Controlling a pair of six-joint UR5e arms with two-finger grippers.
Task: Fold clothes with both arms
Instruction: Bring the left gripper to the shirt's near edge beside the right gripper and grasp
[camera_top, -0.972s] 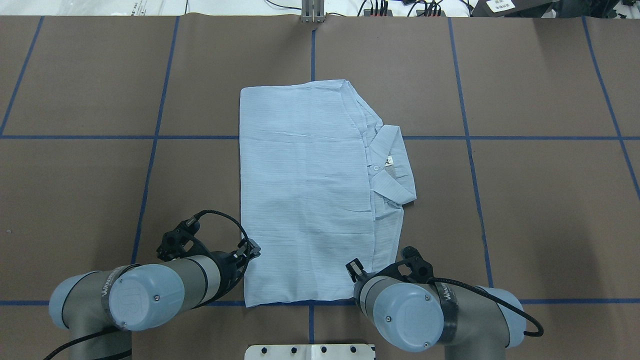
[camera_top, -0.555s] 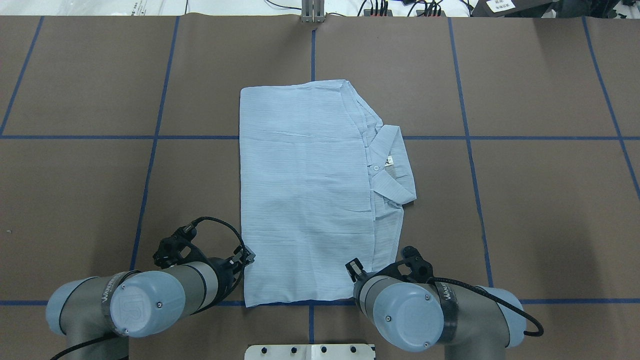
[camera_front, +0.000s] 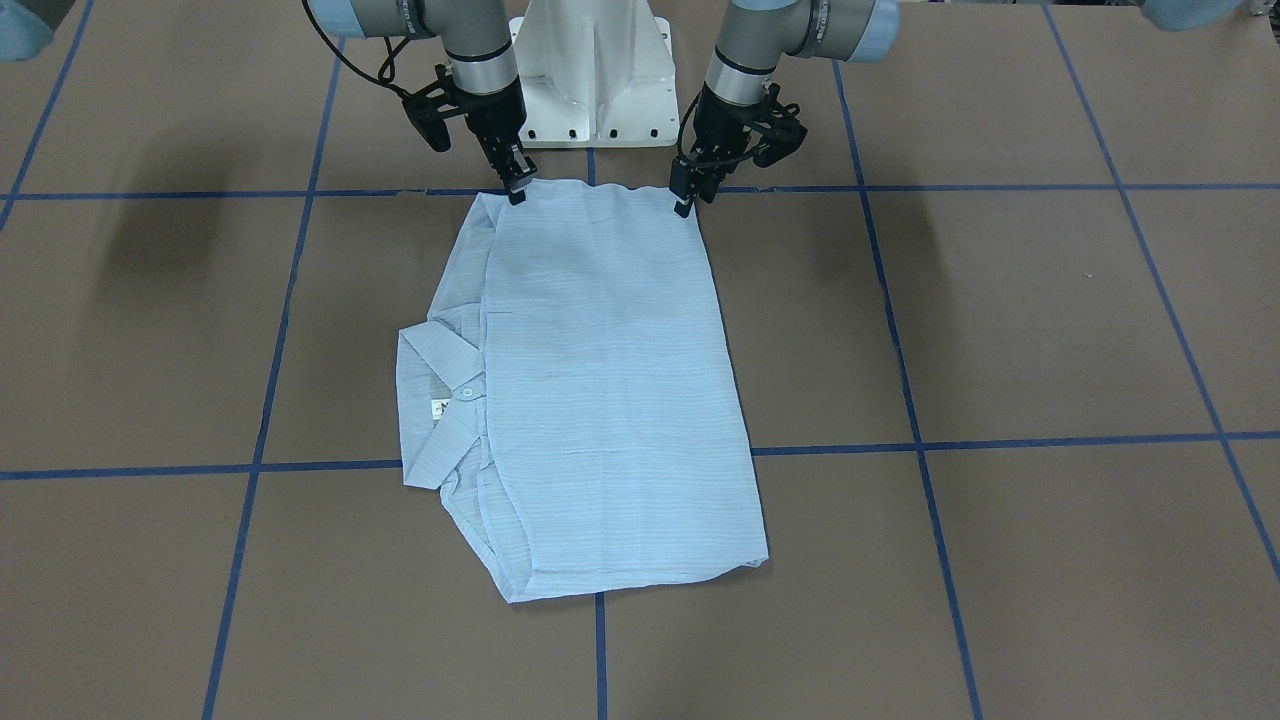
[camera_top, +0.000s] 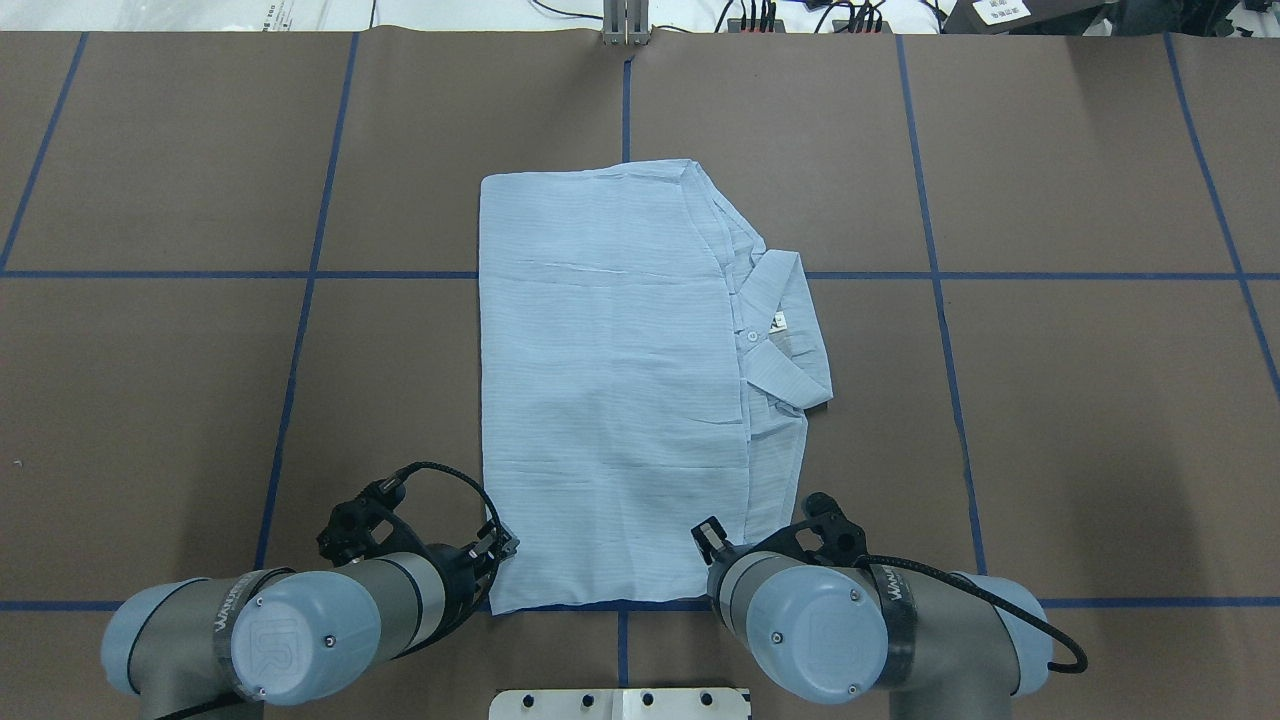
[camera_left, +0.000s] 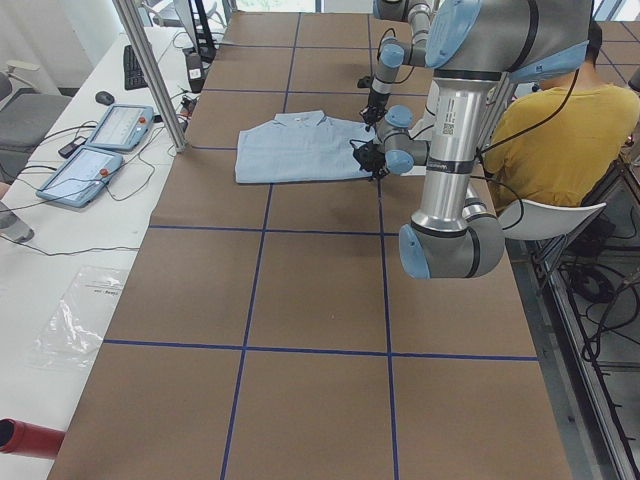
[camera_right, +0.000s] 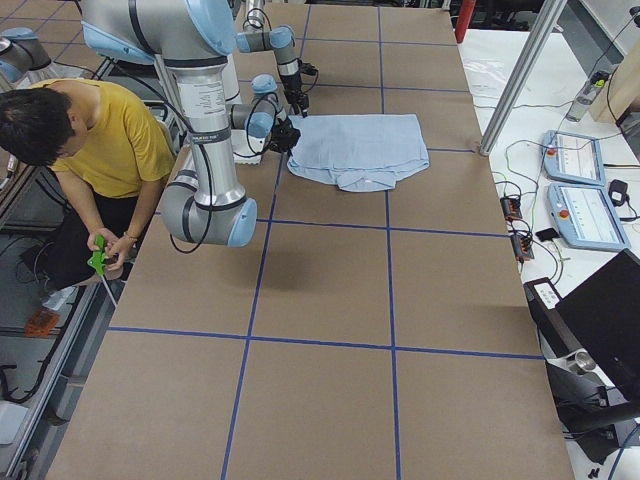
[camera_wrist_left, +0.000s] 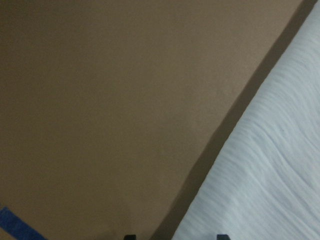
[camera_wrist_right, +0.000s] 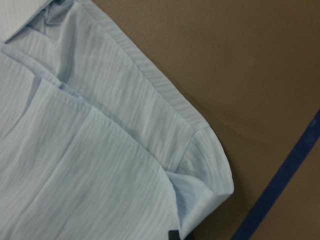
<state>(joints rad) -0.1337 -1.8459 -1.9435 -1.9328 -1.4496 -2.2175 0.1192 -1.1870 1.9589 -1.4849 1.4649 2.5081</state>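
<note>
Left jaws: open, tips apart, set across the shirt's (camera_top: 610, 380) edge at its near left corner, gripping nothing.
Right jaws: apparently closed, pinching the shirt's near right corner.
Change: the left arm (camera_top: 300, 640) has drawn back along the shirt's left edge toward the robot and is now at the corner. The right arm (camera_top: 830, 630) has stayed put, and the cloth lies as before.
Meaning: one near corner is held and the other is lined up. The left jaws probably need only close before both arms lift the near edge for the next fold.
Shirt: flat at mid-counter (camera_top: 1100, 400), folded to a rectangle, collar (camera_top: 785, 335) toward the robot's right.
Counts: one shirt, one collar, one neck tag (camera_top: 778, 320), two arms.
</note>
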